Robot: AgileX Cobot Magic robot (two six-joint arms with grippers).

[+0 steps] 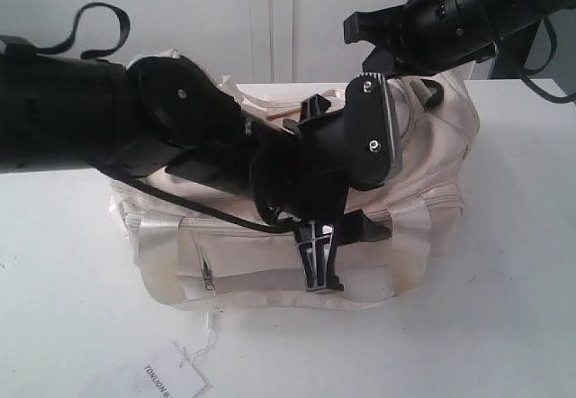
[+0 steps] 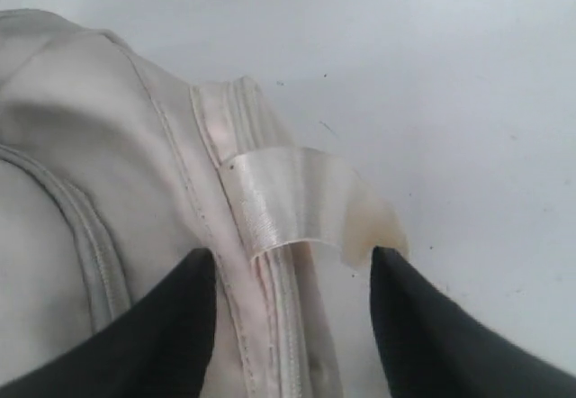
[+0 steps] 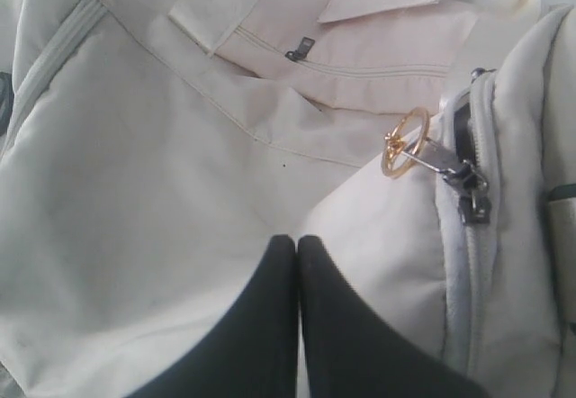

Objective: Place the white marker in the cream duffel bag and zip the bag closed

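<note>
The cream duffel bag (image 1: pixel 432 146) lies on the white table, and no white marker shows in any view. My left arm (image 1: pixel 180 119) reaches across the bag's top to its front side. There the left gripper (image 2: pixel 290 258) is open, its fingers either side of a zip seam (image 2: pixel 288 326) and the end of a satin handle strap (image 2: pixel 288 195). The right gripper (image 3: pixel 295 238) is shut with nothing visible between its fingers. It hovers close over the bag's cream fabric (image 3: pixel 135 191), a short way from the gold ring zip pull (image 3: pixel 405 141).
A flat white paper tag (image 1: pixel 171 380) on a string lies on the table in front of the bag. The right arm (image 1: pixel 450 6) comes in from the upper right above the bag. White table (image 1: pixel 504 281) surrounds the bag.
</note>
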